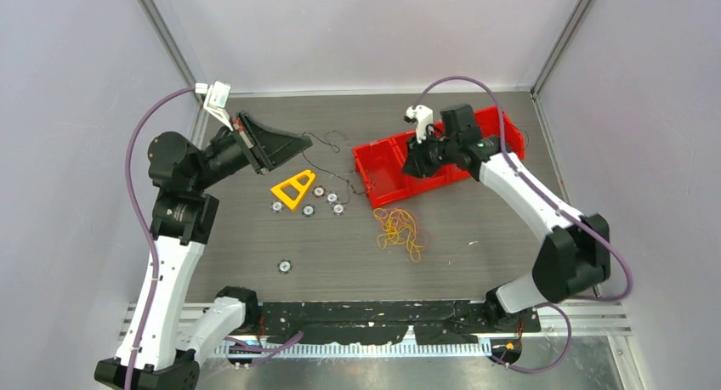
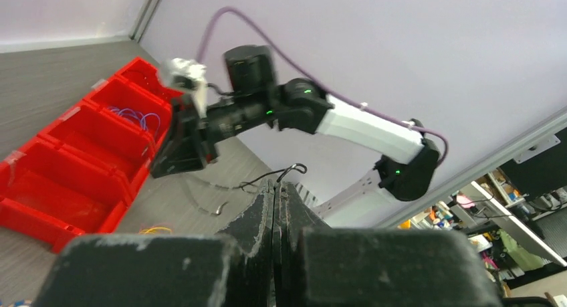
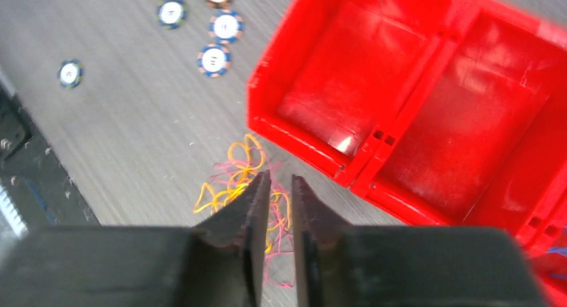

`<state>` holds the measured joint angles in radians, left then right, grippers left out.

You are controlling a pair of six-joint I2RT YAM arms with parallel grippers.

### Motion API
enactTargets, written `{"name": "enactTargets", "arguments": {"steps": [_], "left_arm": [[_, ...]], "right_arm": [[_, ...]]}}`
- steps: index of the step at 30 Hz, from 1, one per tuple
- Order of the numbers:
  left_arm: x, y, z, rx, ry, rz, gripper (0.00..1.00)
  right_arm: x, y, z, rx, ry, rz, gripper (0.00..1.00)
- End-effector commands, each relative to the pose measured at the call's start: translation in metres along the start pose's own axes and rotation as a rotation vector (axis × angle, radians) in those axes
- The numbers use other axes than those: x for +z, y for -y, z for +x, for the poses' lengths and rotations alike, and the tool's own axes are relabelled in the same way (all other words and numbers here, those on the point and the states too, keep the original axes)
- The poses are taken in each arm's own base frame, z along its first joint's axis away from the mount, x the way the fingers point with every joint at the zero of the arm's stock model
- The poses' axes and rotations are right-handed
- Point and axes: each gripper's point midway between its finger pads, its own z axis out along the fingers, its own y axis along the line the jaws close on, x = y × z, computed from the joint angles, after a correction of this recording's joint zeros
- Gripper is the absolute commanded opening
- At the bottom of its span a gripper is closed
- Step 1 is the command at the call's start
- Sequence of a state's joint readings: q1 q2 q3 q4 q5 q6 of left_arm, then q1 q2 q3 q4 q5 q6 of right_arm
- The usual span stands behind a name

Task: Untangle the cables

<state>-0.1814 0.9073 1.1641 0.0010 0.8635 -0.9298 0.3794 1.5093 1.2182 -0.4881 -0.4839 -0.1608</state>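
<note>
right jaws nearly closed | yellow-orange cables tangled heap below | left jaws pinching black cable

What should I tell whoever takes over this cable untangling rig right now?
Left pincer: shut on a black cable, high above the table.
Right pincer: slightly open, nothing seen in it, hovering at the red bin.
Done: purple-blue cables lie in a bin compartment.
To do: yellow-orange tangle, with reddish strands, lies on the table beside the bin, not yet separated.
</note>
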Motion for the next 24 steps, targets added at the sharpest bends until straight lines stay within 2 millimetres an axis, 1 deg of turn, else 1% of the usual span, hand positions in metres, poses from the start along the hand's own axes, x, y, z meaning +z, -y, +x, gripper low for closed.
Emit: {"name": "enactTargets", "arguments": {"steps": [1,2,3,4,5,6,7,8,9,10,11,12,13,14,15,16,17,18,19,20,21,22,23,24], "left_arm": [[0.003,-0.01,0.002,0.064,-0.035,-0.056,0.0],[0.005,-0.013,0.005,0.07,-0.053,-0.068,0.0],[0.006,-0.016,0.009,0.079,-0.071,-0.079,0.0],[0.007,-0.019,0.013,0.08,-0.087,-0.092,0.0],[0.008,-0.023,0.017,0.075,-0.098,-0.105,0.0],[0.009,-0.025,0.021,0.068,-0.107,-0.111,0.0],[0.01,-0.028,0.024,0.059,-0.112,-0.117,0.0],[0.012,-0.032,0.029,0.045,-0.12,-0.124,0.0],[0.015,-0.035,0.031,0.035,-0.128,-0.125,0.0],[0.017,-0.037,0.035,0.018,-0.139,-0.126,0.0],[0.02,-0.039,0.037,-0.001,-0.148,-0.125,0.0],[0.023,-0.04,0.039,-0.017,-0.156,-0.121,0.0],[0.027,-0.04,0.042,-0.03,-0.167,-0.112,0.0],[0.03,-0.042,0.045,-0.059,-0.179,-0.11,0.0],[0.033,-0.042,0.047,-0.076,-0.184,-0.102,0.0],[0.035,-0.041,0.047,-0.102,-0.183,-0.091,0.0],[0.038,-0.04,0.048,-0.13,-0.179,-0.071,0.0],[0.041,-0.038,0.046,-0.158,-0.166,-0.054,0.0],[0.043,-0.038,0.045,-0.183,-0.157,-0.044,0.0],[0.045,-0.039,0.043,-0.204,-0.147,-0.045,0.0],[0.047,-0.041,0.041,-0.228,-0.136,-0.057,0.0],[0.048,-0.043,0.038,-0.246,-0.124,-0.068,0.0],[0.049,-0.044,0.036,-0.261,-0.112,-0.078,0.0],[0.049,-0.045,0.035,-0.279,-0.1,-0.088,0.0]], "right_arm": [[-0.069,-0.064,-0.065,-0.261,0.203,-0.162,0.43],[-0.077,-0.072,-0.07,-0.283,0.216,-0.19,0.7],[-0.092,-0.079,-0.084,-0.316,0.261,-0.19,0.8],[-0.1,-0.085,-0.092,-0.338,0.291,-0.204,0.94],[-0.114,-0.094,-0.104,-0.369,0.338,-0.208,0.99],[-0.124,-0.104,-0.114,-0.396,0.378,-0.23,0.97],[-0.131,-0.111,-0.121,-0.414,0.402,-0.245,0.96],[-0.137,-0.123,-0.13,-0.439,0.424,-0.282,0.95],[-0.139,-0.129,-0.134,-0.45,0.43,-0.299,0.95],[-0.139,-0.142,-0.14,-0.48,0.438,-0.331,0.95],[-0.138,-0.149,-0.142,-0.497,0.44,-0.342,0.95],[-0.134,-0.16,-0.148,-0.535,0.44,-0.347,0.95],[-0.13,-0.162,-0.151,-0.56,0.437,-0.323,0.95],[-0.123,-0.177,-0.154,-0.585,0.43,-0.346,0.95],[-0.119,-0.177,-0.158,-0.594,0.428,-0.309,0.95],[-0.111,-0.189,-0.161,-0.612,0.431,-0.323,0.95],[-0.105,-0.187,-0.164,-0.604,0.428,-0.292,0.95],[-0.096,-0.195,-0.167,-0.609,0.433,-0.294,0.95],[-0.09,-0.193,-0.171,-0.593,0.438,-0.26,0.95],[-0.08,-0.2,-0.167,-0.592,0.42,-0.272,0.95],[-0.076,-0.203,-0.166,-0.593,0.418,-0.272,0.96],[-0.069,-0.21,-0.161,-0.597,0.404,-0.287,0.96],[-0.064,-0.212,-0.16,-0.595,0.399,-0.281,0.97],[-0.06,-0.218,-0.154,-0.599,0.386,-0.293,0.97]]}}
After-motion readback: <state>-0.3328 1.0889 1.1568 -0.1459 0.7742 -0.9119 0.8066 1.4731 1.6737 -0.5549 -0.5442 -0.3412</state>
